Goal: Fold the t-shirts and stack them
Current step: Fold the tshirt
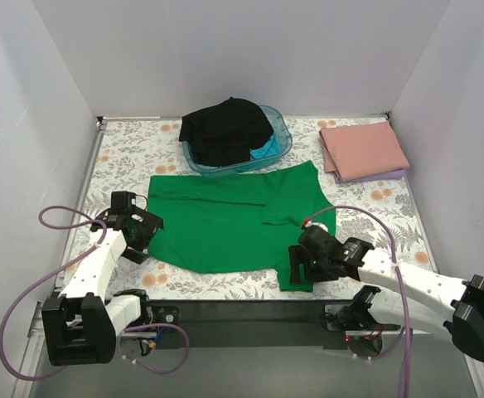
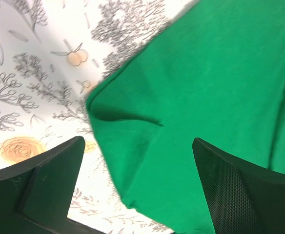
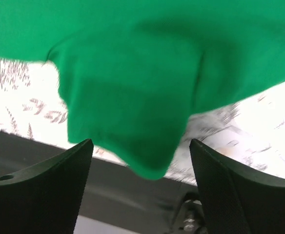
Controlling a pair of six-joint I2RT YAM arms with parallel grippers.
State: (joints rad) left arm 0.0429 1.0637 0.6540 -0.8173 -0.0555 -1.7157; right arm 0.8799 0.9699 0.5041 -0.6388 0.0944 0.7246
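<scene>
Top external: green t-shirt (image 1: 225, 220) spread flat; left gripper (image 2: 137, 142) by its edge, right gripper (image 3: 141, 143) by its sleeve — jaws apart.

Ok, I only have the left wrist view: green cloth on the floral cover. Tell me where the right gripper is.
Observer: The right gripper is at the green t-shirt's near right corner, jaws open.
Operator: Report what's already folded.
Observer: A dusty pink t-shirt lies folded at the far right, with lilac fabric showing beneath it.
Operator: Now list what's waiting.
Observer: A black t-shirt is heaped in the blue tub, with turquoise fabric under it.
</scene>
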